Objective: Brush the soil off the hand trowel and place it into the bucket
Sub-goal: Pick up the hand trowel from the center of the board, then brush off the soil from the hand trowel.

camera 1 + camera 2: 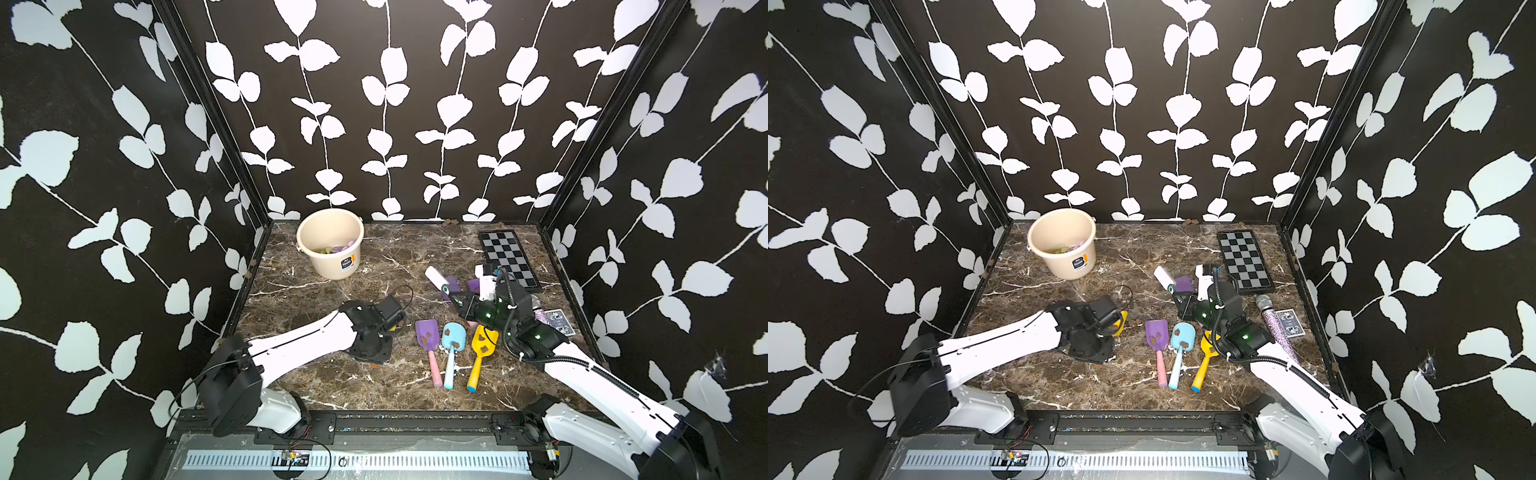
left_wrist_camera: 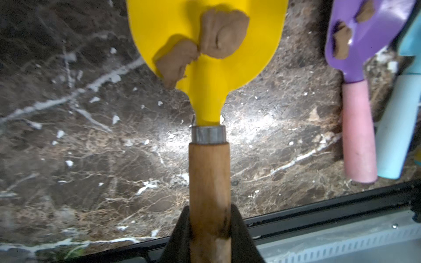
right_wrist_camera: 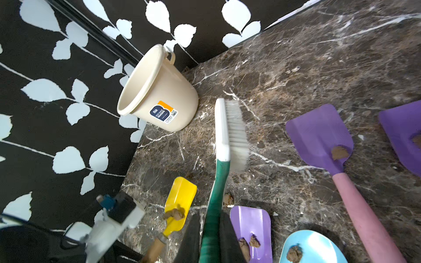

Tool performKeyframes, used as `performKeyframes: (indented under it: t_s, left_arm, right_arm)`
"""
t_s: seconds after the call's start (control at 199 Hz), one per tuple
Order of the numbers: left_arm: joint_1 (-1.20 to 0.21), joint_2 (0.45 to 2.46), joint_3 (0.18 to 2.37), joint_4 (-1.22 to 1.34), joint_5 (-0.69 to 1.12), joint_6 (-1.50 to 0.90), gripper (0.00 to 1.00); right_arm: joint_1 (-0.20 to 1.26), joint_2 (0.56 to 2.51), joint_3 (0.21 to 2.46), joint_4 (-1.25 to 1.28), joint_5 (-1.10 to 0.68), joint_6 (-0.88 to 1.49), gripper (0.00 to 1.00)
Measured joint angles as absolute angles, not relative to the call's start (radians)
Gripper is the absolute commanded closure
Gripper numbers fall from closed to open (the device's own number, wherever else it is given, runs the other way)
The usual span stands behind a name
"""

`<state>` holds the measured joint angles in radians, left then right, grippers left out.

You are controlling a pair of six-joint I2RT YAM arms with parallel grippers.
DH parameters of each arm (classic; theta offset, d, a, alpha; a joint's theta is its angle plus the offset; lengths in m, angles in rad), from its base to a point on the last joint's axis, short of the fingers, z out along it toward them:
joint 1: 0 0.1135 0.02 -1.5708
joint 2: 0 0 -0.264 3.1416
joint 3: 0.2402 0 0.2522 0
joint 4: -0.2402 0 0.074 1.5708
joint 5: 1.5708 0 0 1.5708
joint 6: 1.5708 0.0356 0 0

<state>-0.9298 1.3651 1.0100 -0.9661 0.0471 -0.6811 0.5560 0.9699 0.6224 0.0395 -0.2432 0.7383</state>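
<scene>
- L gripper [image 2: 209,218] is clamping the wooden handle of a yellow hand trowel [image 2: 208,95], which is running up centre frame in the L wrist view.
- Two soil [image 2: 222,34] clumps are sitting on its blade, top centre.
- R gripper [image 3: 210,230] is pinching a green-handled brush [image 3: 222,129] at bottom centre, w/ bristles reaching mid frame.
- Cream bucket [image 1: 328,266] [image 1: 1065,266] is standing upright left of centre in both top views, well apart from the trowel.
- Row of three other trowels [image 1: 450,370] is lying right of centre, lower frame.

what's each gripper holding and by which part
The left gripper holds the yellow trowel by its wooden handle; the right gripper holds the brush by its green handle.
</scene>
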Motion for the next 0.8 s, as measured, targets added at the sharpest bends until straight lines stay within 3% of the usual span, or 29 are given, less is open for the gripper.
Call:
performKeyframes:
  t_s: [0.336,0.803]
  left_arm:
    - [-0.776,1.305,1.065,-1.098,0.089,-0.393,1.00]
    - [-0.761,1.315,1.065,-1.096,0.081,-0.260,1.00]
  right_arm:
    - [0.556,1.052,0.610,0.168,-0.525,0.733,1.00]
    - [0.616,1.211,0.616,0.311,-0.846,0.812,1.00]
